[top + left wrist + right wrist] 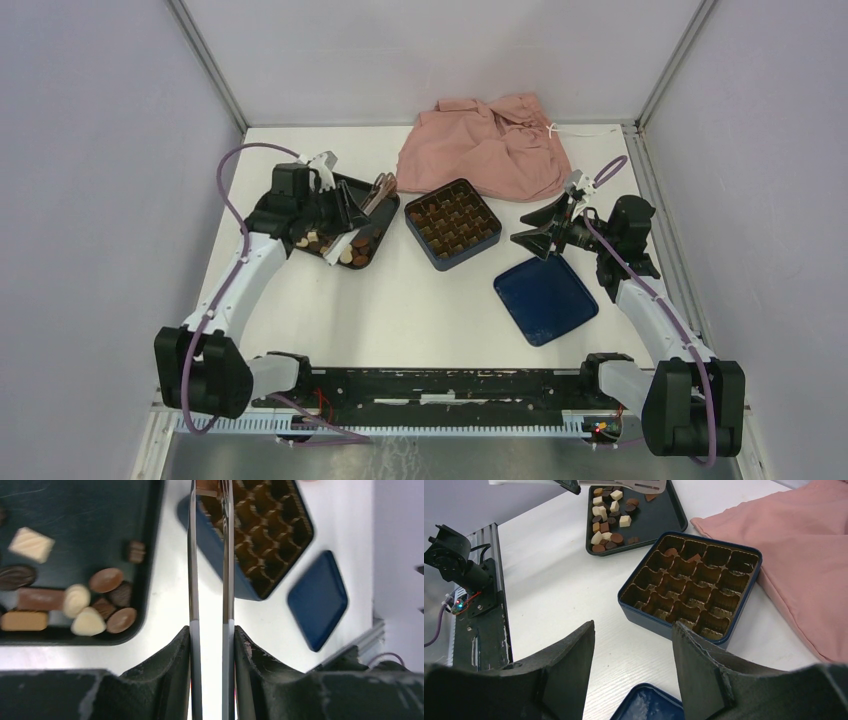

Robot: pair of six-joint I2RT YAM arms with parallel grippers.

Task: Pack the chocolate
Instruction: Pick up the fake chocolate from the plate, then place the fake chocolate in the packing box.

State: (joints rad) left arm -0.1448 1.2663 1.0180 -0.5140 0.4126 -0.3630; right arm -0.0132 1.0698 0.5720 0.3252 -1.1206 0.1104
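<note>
The chocolate (330, 245) is several small brown, tan and white pieces in a black tray (385, 205) at the left; it also shows in the left wrist view (87, 602) and the right wrist view (609, 525). My left gripper (340, 205) is shut on metal tongs (192, 555), which reach from the tray toward the dark blue box (452, 222). A brown piece (207, 485) sits between the tong tips. The box's gridded insert (689, 580) holds two brown pieces (670, 552). My right gripper (535, 235) is open and empty above the blue lid (545, 297).
A pink cloth (490, 145) lies behind the box and touches its far side. The blue lid lies upside down right of centre, near the right arm. Grey walls stand close on both sides.
</note>
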